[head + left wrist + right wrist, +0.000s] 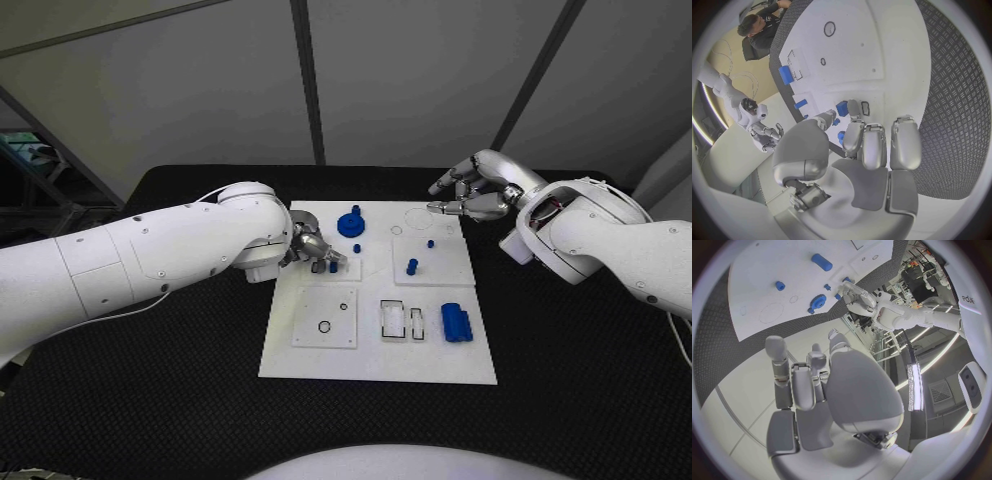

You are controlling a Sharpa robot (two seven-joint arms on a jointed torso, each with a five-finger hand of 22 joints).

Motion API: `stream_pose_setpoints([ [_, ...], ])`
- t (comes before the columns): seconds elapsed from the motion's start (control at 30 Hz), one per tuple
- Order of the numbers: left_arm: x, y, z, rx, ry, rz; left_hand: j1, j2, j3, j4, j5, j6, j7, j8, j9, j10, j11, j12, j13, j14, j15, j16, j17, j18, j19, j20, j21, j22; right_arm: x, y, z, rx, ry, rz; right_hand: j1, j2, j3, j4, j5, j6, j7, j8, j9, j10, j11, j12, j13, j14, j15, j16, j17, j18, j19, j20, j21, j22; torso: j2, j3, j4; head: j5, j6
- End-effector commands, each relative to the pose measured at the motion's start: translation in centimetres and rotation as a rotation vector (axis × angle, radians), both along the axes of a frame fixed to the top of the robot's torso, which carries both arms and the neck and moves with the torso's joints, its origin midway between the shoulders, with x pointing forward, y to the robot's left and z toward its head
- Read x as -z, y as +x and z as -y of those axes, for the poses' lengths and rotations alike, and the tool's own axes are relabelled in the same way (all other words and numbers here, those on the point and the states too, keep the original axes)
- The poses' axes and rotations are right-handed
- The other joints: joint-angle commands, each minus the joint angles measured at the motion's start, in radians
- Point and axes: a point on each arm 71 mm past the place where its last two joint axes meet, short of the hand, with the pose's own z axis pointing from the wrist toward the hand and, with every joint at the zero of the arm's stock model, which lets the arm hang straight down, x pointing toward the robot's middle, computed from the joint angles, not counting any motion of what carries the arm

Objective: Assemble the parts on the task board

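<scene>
Task board (378, 350): the white plate lies mid-table, between our two arms, within reach of both.
Left hand (310, 250): we have it low over the board's left side, fingertips closing on a small blue part (841, 108), seemingly to seat it.
Right hand (476, 190): we hover it off the far right corner, fingers loosely apart, holding nothing, apparently clear of the work.
Blue block (456, 322): it waits near the right edge.

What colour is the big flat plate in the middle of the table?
White. The task board shows best in the head view, lying on the black table.
</scene>
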Motion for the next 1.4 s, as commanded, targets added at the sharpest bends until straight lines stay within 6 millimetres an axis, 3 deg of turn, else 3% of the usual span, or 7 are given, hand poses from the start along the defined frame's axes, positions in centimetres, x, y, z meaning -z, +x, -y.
stream_pose_setpoints([
  [0.03,-0.5,0.1,0.0,-0.014,-0.019,0.022,0.023,0.0,-0.03,0.015,0.001,0.003,0.003,0.004,-0.002,0.003,0.0,-0.001,-0.005,0.07,-0.006,0.001,0.117,-0.015,0.0,-0.002,-0.005,-0.005,0.0,0.1,0.0,-0.004,-0.002,-0.004,-0.008,-0.005,0.001,0.005,0.007,0.005,-0.001,0.005,0.001,-0.001,-0.005,-0.004,-0.002,0.041,-0.005,-0.007,0.012,0.017,-0.008,0.0,-0.005,-0.003,0.0,-0.0003,0.001,-0.003,0.008],
  [0.37,-2.9,0.9,-0.7,-0.051,-0.122,0.062,0.111,-0.026,-0.142,0.066,0.006,-0.033,0.016,-0.013,-0.017,-0.028,0.012,-0.035,-0.052,0.069,0.001,-0.001,0.114,-0.006,-0.027,0.004,-0.037,-0.044,0.2,0.5,0.3,0.003,0.001,-0.012,-0.008,-0.005,0.001,0.005,0.007,0.005,-0.001,0.005,0.001,-0.001,-0.005,-0.005,-0.003,0.041,-0.005,-0.007,0.011,0.018,-0.009,0.0,-0.006,-0.005,0.0,0.0008,0.0004,0.0,0.011],
  [0.57,-4.3,1.6,-2.5,-0.071,-0.133,0.062,0.181,-0.011,-0.173,0.061,0.005,-0.058,0.033,-0.045,-0.05,-0.052,0.025,-0.06,-0.086,0.068,0.012,-0.003,0.111,0.004,-0.054,0.013,-0.07,-0.083,0.2,0.6,0.4,0.006,0.0,-0.015,-0.007,-0.004,0.001,0.005,0.008,0.005,-0.002,0.006,0.001,-0.001,-0.006,-0.005,-0.004,0.04,-0.006,-0.008,0.01,0.018,-0.009,0.0,-0.008,-0.006,0.0,0.0025,0.0012,0.005,0.02],
  [0.67,-5.2,2.2,-3.9,-0.076,-0.109,0.045,0.221,-0.002,-0.161,0.057,0.004,-0.088,0.054,-0.089,-0.09,-0.073,0.042,-0.084,-0.118,0.063,0.025,-0.012,0.1,0.011,-0.078,0.023,-0.101,-0.12,0.3,0.6,0.4,0.007,0.0,-0.016,-0.007,-0.004,0.001,0.005,0.008,0.005,-0.002,0.006,0.001,-0.001,-0.006,-0.005,-0.004,0.04,-0.006,-0.008,0.01,0.018,-0.009,0.0,-0.008,-0.006,0.0,0.0013,0.001,0.006,0.022],
  [0.73,-5.7,2.8,-4.8,-0.09,-0.094,0.041,0.226,-0.007,-0.166,0.06,0.003,-0.096,0.064,-0.109,-0.112,-0.093,0.052,-0.105,-0.146,0.056,0.035,-0.026,0.083,0.018,-0.1,0.031,-0.127,-0.152,0.3,0.6,0.4,0.008,0.0,-0.017,-0.007,-0.004,0.001,0.005,0.008,0.005,-0.002,0.006,0.001,-0.001,-0.006,-0.005,-0.004,0.04,-0.006,-0.008,0.01,0.018,-0.009,0.0,-0.008,-0.006,0.0,0.0015,0.001,0.007,0.023],
  [0.97,-6.1,4.7,-6.5,-0.139,-0.049,0.052,0.211,-0.012,-0.209,0.065,0.002,-0.091,0.071,-0.122,-0.14,-0.101,0.058,-0.106,-0.152,0.053,0.041,-0.029,0.079,0.02,-0.102,0.041,-0.134,-0.154,0.3,0.6,0.3,0.006,0.0,-0.017,-0.007,-0.004,0.001,0.005,0.008,0.005,-0.002,0.006,0.001,-0.001,-0.006,-0.005,-0.004,0.04,-0.006,-0.008,0.01,0.018,-0.009,0.0,-0.008,-0.006,0.002,0.0009,-0.0016,0.017,0.027],
  [1.4,-4.9,6.3,-5.5,-0.126,-0.016,0.041,0.208,0.001,-0.224,0.066,0.003,-0.081,0.069,-0.12,-0.15,-0.1,0.058,-0.101,-0.149,0.052,0.041,-0.03,0.077,0.021,-0.102,0.043,-0.137,-0.156,0.3,0.6,-0.1,-0.003,0.002,-0.017,-0.005,-0.003,0.002,0.005,0.01,0.004,-0.002,0.006,0.001,0.0,-0.006,-0.005,-0.003,0.041,-0.006,-0.009,0.01,0.017,-0.008,-0.001,-0.008,-0.006,0.001,0.0002,-0.0005,0.016,0.022],
])
